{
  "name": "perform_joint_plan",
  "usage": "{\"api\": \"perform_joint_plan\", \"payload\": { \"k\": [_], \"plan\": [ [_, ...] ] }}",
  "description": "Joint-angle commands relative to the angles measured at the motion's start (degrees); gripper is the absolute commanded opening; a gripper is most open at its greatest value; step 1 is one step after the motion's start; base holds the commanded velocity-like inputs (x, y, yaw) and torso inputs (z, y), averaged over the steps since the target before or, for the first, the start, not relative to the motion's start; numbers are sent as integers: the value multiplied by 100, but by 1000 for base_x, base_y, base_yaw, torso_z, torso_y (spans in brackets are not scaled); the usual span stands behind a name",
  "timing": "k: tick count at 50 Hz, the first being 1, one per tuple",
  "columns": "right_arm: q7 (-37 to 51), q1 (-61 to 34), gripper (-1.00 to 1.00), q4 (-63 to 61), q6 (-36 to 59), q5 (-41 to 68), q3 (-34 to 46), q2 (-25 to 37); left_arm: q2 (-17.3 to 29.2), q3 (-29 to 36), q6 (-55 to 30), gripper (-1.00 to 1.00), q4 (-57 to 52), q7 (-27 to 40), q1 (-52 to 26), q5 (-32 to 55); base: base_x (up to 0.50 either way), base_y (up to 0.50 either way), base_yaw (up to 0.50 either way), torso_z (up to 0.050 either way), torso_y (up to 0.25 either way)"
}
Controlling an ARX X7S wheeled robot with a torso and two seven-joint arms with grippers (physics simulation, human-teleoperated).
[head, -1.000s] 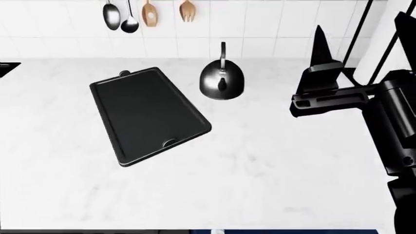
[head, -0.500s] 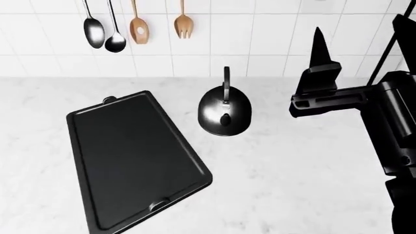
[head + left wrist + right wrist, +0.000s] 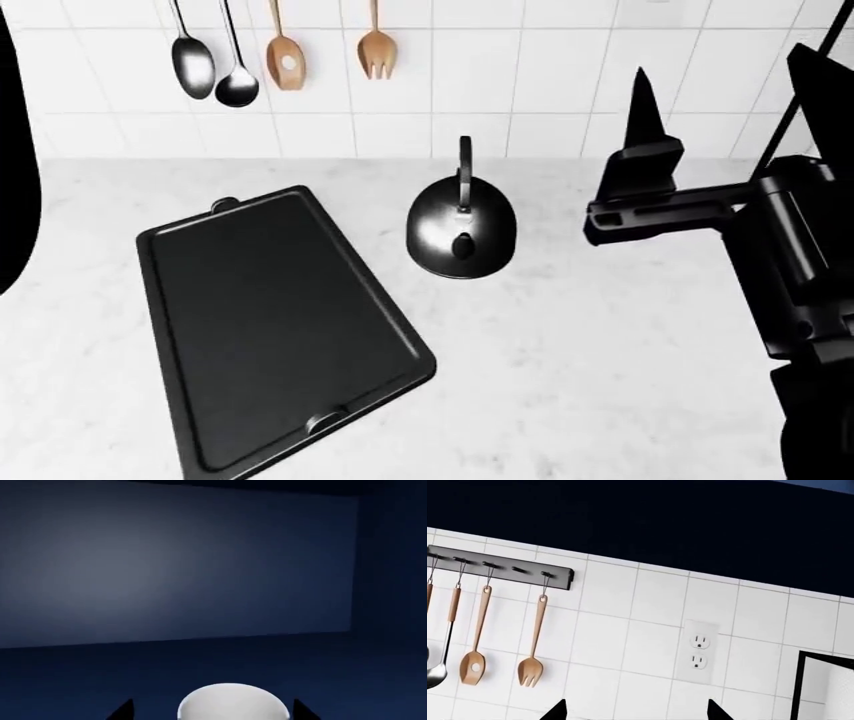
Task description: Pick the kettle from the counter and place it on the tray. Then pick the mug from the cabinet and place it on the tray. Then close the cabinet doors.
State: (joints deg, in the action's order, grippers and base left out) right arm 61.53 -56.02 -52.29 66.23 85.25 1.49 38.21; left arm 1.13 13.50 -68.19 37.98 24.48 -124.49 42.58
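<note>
Left wrist view: left gripper (image 3: 212, 711) fingertips spread wide, nothing held; white rounded object (image 3: 233, 703) between them, against dark blue panel (image 3: 173, 565).

Head view: kettle (image 3: 461, 227) upright on counter (image 3: 601, 350), just beside tray (image 3: 267, 320), apart from it. Right gripper (image 3: 641, 150) raised right of kettle.

Right wrist view: fingertips apart, empty, facing tiled wall (image 3: 647, 645), hanging utensils (image 3: 530, 667), outlet (image 3: 698, 652).

tray (image 3: 267, 330) near corner cut by head view's bottom edge. right gripper (image 3: 635, 711): only two fingertip points show, jaw gap unclear. left gripper (image 3: 212, 711): tips barely in frame, white rounded object (image 3: 232, 704) between them cut off, can't identify it.
</note>
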Motion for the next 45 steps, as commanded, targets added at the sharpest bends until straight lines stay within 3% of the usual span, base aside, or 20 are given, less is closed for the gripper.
{"api": "perform_joint_plan", "payload": {
  "k": [1, 15, 25, 32, 35, 41, 45],
  "plan": [
    [-253, 189, 100, 1, -65, -361, 57, -66, 70, 226, -159, -100, 4, 148, 686, 343, 0, 0, 0, 0, 0],
    [-540, 477, 100, 4, -209, -796, 115, -103, 183, 266, 70, -100, -109, 230, 821, 444, -4, 0, 0, 0, 0],
    [-420, 434, 100, -40, -217, -653, 133, -81, 509, 575, 989, -100, -662, 21, 468, -4, 1, 0, -1, 0, 0],
    [-124, 277, 100, -85, -207, -288, 125, -39, 671, 351, 562, -100, -1198, 261, -8, 242, 0, 0, 0, 0, 0],
    [87, 175, 100, -138, -206, -41, 137, -13, 718, 155, 253, -100, -1566, 394, -97, 507, 0, 0, 0, 0, 0],
    [347, 168, 100, -217, -275, 249, 106, 44, 631, -928, -704, -100, -2432, 1094, -128, 1659, 0, 0, 0, 0, 0],
    [503, 202, 100, -285, -323, 398, 85, 91, 323, -1949, -1751, -100, -3223, 2226, -10, 3003, 0, 0, 0, 0, 0]
  ]
}}
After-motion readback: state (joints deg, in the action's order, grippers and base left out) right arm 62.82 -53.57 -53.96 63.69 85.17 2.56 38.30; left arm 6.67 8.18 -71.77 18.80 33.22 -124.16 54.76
